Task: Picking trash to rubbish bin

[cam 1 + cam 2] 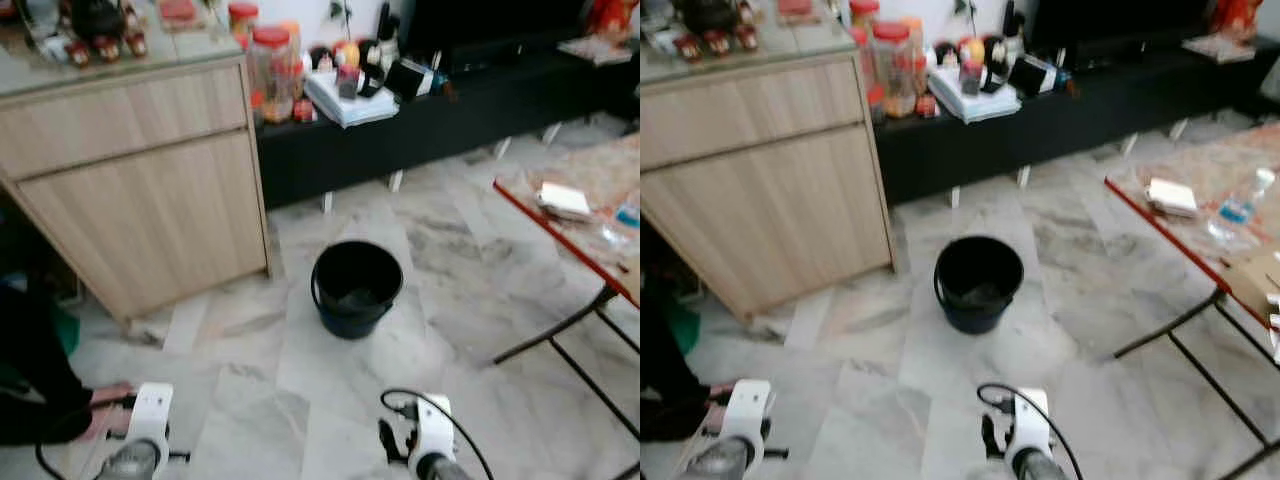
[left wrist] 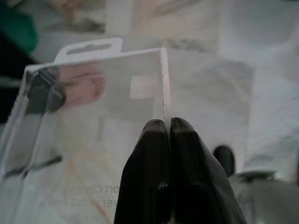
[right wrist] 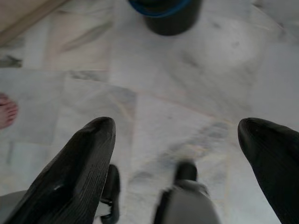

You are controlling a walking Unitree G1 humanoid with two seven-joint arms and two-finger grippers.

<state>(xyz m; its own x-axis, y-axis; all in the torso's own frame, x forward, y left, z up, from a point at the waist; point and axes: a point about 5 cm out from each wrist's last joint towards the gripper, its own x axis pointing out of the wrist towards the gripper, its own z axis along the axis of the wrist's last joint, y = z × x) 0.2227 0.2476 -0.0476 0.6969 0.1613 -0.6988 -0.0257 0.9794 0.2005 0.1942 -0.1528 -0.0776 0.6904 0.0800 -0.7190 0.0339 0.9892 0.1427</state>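
Left pincer: the left pincer (image 2: pixel 163 128) is pinching its two fingers tight on one thin edge of a clear plastic package (image 2: pixel 93 107), low at the robot's left.
Trash: the clear plastic package, with a hang tab at its far end, is hanging free over the marble floor (image 1: pixel 240 400), held by that edge alone.
Right pincer: the right pincer (image 3: pixel 177 140) is hovering with fingers spread wide and carrying nothing, pointing toward the bin.
Bin: the black bucket (image 1: pixel 356 288) is standing open on the floor ahead, between the wooden cabinet (image 1: pixel 140 190) and the corner of the red-edged table (image 1: pixel 580 215), well apart from both arms.
Bystander: a person's bare foot (image 3: pixel 7 114) is resting on the floor near the left arm.
Risk, grip: the slick plastic is likely slipping or swinging out, since only a sliver is clamped.
Risk, drop: the light, broad package is liable to catch the rim and fall outside the bucket if released off-centre.
Risk, path: the left arm is working close to the foot, so a wide swing could brush it.
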